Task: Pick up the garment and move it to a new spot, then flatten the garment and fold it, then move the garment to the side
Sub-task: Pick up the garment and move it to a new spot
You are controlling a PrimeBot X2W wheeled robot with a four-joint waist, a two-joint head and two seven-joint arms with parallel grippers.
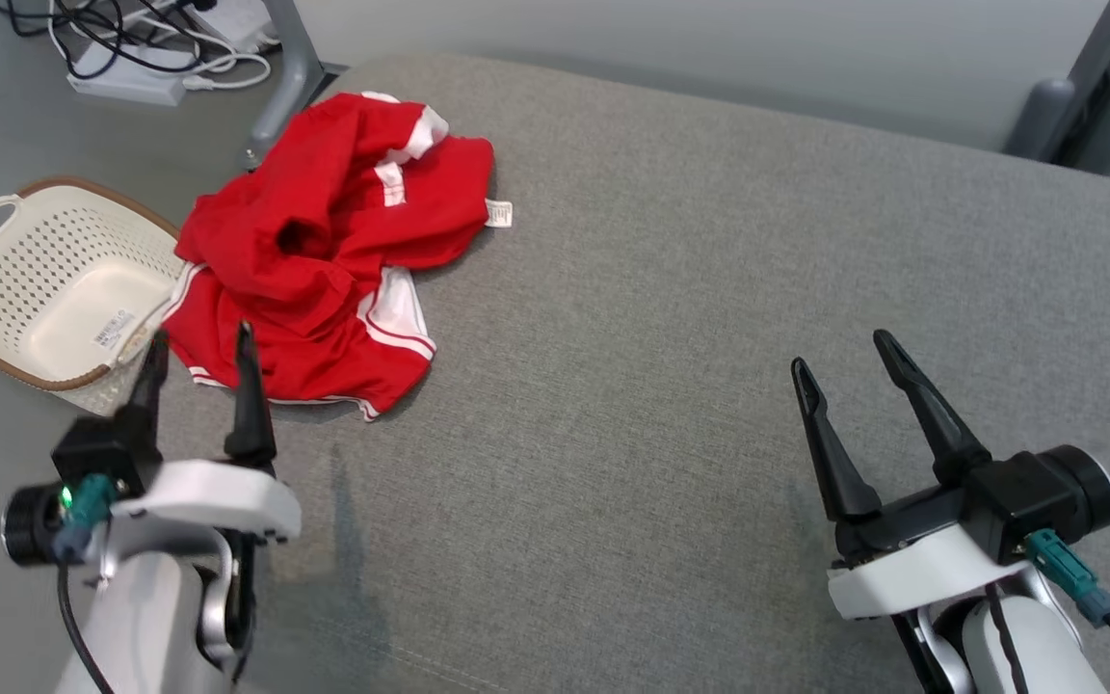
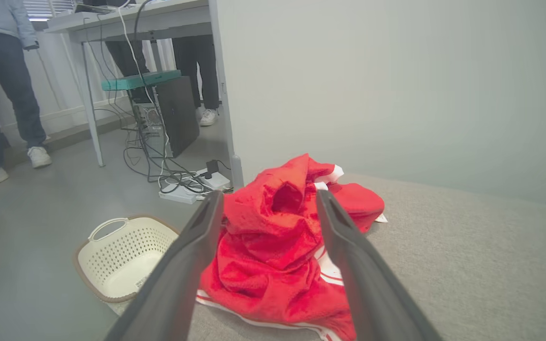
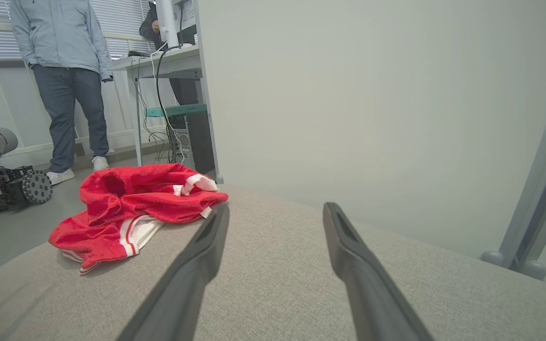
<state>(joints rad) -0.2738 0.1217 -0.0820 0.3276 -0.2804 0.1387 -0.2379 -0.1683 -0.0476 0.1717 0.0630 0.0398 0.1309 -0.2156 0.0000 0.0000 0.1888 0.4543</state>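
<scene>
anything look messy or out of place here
The red garment lies crumpled in a heap at the left edge of the grey cushion, beside the white basket. A tangle of cables also lies on the floor behind the basket.

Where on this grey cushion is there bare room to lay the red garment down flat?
The widest bare stretch runs from the garment across the middle of the cushion to the right gripper. It is crowded at the left edge, where the garment, left gripper and basket bunch together.

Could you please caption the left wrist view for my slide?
Left gripper, jaws open, faces crumpled red garment near white basket.
</scene>
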